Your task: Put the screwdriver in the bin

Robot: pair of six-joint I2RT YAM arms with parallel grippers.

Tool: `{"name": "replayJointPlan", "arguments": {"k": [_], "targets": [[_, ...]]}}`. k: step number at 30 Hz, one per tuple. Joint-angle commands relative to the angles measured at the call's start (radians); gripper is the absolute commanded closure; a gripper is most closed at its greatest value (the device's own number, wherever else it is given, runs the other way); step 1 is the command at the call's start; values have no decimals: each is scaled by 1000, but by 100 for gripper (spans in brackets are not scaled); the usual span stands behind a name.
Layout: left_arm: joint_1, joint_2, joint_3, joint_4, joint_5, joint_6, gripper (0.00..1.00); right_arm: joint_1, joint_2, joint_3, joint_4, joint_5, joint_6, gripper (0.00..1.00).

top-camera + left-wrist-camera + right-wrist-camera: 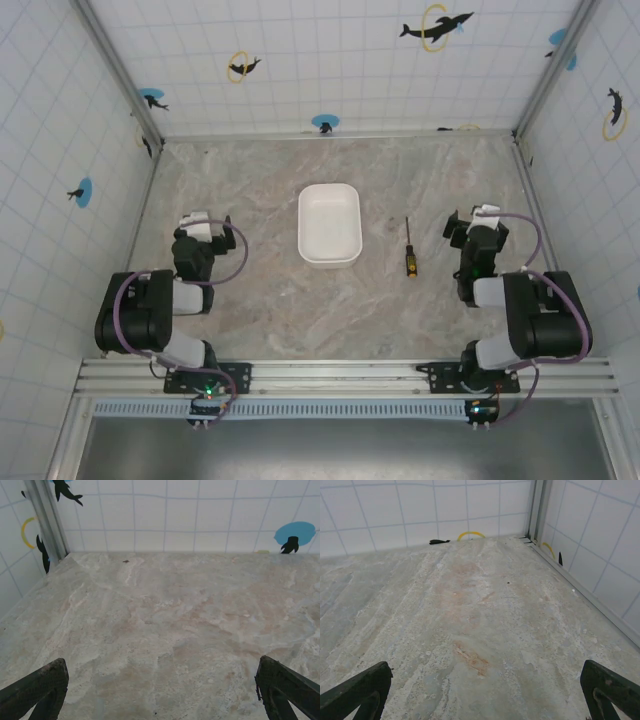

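Marbled bench (260, 310) inside a tiled enclosure, nothing on it apart from the two task items. Left arm (150, 312) and right arm (538, 318) were both folded back near their bases at the near edge, neither reaching out.

White bin (329, 222) sat upright about mid-bench, slightly far of centre, empty inside. Left end effector (205, 224) hung to the left of the bin, well apart from it. Its wrist view showed the left end effector (160, 669) with fingers spread wide and bare bench between them. Right end effector (473, 222) was at the right side. Its wrist view gave the same picture: right end effector (485, 669) spread wide, holding nothing, aimed at the far right corner.

Screwdriver (409, 248) lay flat on the bench between the bin and the right end effector, just right of the bin and not touching it. Shaft pointed far, black-and-yellow handle toward the near side.

Step in hand, as I judged it: the very start, nothing grasped, approach not begun. The right arm looked the better placed. The next move would call for swinging it left and down over the handle, lining the fingers across the tool's long axis, closing on it, lifting, then carrying it left over the bin. Slim tool lying flat, so the fingers would need to come low.
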Motion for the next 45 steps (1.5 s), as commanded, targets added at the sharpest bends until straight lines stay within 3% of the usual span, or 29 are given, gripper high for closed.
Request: {"name": "replayJointPlan", "arguments": {"k": [1,11,17,24,27,32,38,45], "targets": [[-6,0,22,11,-8,17,2,-7,10,30,14,-1,7,1],[-5,1,23,11,-7,16,2,-4,-36,24,-4,22,9,0],[-7,-60,28,-39,70,48,2,11,-210,89,-262,50,9,0],[-10,-325,131,-444,224,9,2,63,-358,260,-764,-78,61,0],[-21,-366,185,-567,300,-38,2,103,-342,336,-959,-173,117,0],[-51,-348,223,-635,427,-157,2,189,-258,433,-1230,-312,193,1],[-84,-295,226,-667,519,-271,2,316,-180,447,-1321,-315,288,3],[-110,-266,209,-673,545,-311,2,370,-88,425,-1326,-282,350,10]]}}
